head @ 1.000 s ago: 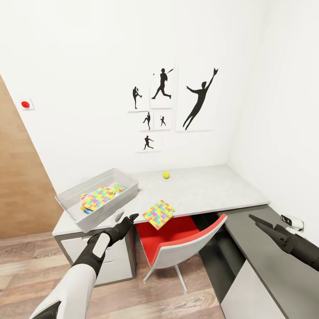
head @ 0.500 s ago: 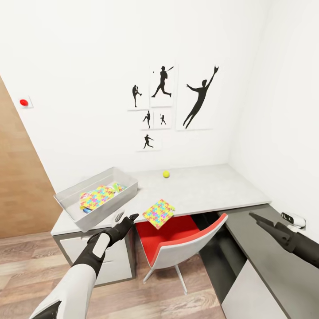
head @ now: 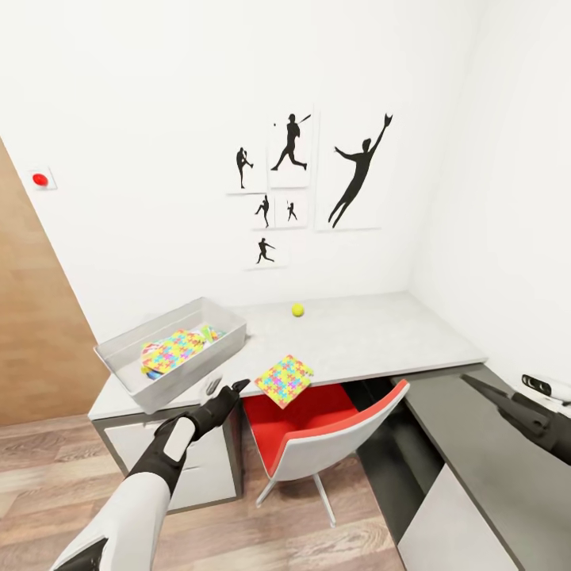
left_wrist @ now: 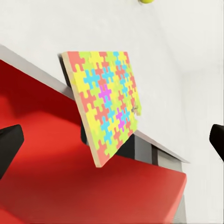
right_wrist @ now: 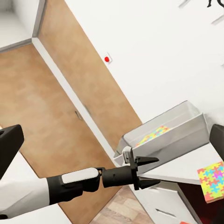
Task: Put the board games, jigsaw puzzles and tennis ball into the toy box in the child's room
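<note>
So from the head cam I had the light-grey table [head: 357, 337] running along the white wall, with the toy box [head: 131, 377] parked at its left end, tilted a bit and hanging past the desk edge. Inside it lay one jigsaw puzzle [head: 170, 351] on top of some other colourful stuff I couldn't make out properly. The second jigsaw puzzle [head: 283, 380] sat tipped over the front edge of the table, right above the red chair [head: 317, 428]. The tennis ball [head: 297, 310] was further back on the desk near the wall, well apart from everything else. My left gripper [head: 231, 390] hovered just in front of the desk between the bin and that hanging puzzle, fingers spread and nothing in them. The right gripper [head: 476, 383] was way off to the right over the dark-grey cabinet top [head: 476, 468]; couldn't tell its fingers apart from that angle.

Left wrist cam: the jigsaw puzzle [left_wrist: 103, 105] was dead ahead, angled off the table lip with the red seat under it, the tennis ball [left_wrist: 146, 1] barely peeking in at the frame edge. Black fingertips [left_wrist: 9, 144] sat far apart at both sides of the picture.

Right wrist cam looked across the room: the left gripper [right_wrist: 149, 171] with its jaws apart, the toy box [right_wrist: 172, 140] behind it, the puzzle [right_wrist: 212, 179] off to the side, a wooden door [right_wrist: 60, 126] beyond. The right claw's own tips [right_wrist: 8, 144] stood wide apart at the frame edges, so it was spread too.
</note>
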`<state>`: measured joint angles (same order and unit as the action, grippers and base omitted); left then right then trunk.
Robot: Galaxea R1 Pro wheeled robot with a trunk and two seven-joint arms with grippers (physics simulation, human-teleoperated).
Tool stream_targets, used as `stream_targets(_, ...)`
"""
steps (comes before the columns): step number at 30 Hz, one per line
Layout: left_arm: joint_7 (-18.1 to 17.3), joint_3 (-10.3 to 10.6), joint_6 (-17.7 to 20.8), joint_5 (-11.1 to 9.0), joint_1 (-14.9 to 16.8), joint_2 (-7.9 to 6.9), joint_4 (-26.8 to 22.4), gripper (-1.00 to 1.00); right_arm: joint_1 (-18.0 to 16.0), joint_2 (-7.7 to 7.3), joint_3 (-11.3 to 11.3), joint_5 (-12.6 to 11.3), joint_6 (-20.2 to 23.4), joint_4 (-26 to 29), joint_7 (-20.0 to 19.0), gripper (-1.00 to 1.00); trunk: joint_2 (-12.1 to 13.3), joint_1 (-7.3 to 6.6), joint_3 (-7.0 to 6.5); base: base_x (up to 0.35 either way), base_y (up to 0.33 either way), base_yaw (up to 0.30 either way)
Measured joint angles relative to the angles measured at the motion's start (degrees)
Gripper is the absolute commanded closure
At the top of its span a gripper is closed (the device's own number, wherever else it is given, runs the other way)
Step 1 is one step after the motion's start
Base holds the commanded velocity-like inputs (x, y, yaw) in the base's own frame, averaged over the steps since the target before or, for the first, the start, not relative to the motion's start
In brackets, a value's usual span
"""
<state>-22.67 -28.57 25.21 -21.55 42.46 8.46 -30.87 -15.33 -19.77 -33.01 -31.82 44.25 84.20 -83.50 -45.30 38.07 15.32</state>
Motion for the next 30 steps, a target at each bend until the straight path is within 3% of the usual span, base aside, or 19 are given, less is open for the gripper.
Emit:
stream_targets(9,-2.34,0.30,0.75,0.06,-0.02,-0.10,-0.01,-1.00,0.00,0.00,-1.24,0.01,0.36,0.08,-2.19,-1.00,-3.61,1.98,1.62,0.000,0.000,0.000)
stream_targets(30,-2.44,0.33,0.24,0.16,-0.07,0.25,0.93,-1.00,-0.01,0.14,-1.36,0.10,0.07,-0.07,-2.62,-1.00,-12.05,6.60,5.40,0.000,0.000,0.000)
